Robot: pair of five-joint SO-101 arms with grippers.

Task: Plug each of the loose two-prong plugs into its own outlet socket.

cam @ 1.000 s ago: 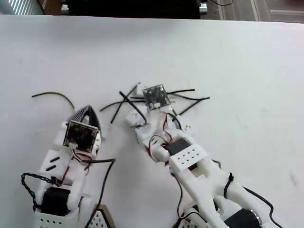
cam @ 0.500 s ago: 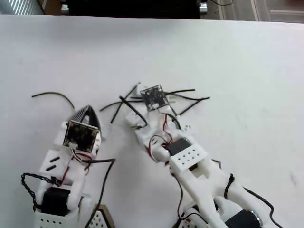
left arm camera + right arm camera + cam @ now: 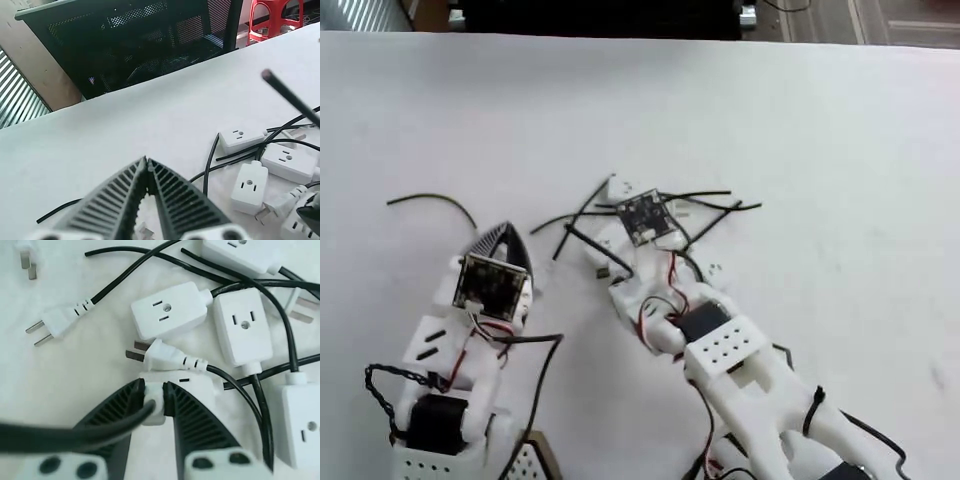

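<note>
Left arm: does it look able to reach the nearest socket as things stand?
Probably yes. Bare table lies between the left end effector and the nearest socket; only black cables cross the way. It is shut, so must open first.

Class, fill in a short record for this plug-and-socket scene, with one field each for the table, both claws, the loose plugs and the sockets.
table: white, with plugs and sockets piled mid-table
left claw: shut, empty, off to the side of the pile
right claw: shut on a white plug with a black cord; prongs hidden
loose plug: two prongs, lying apart, not inserted
second plug: beside a socket, prongs free
neighbour socket: slots open, nothing plugged in
</note>
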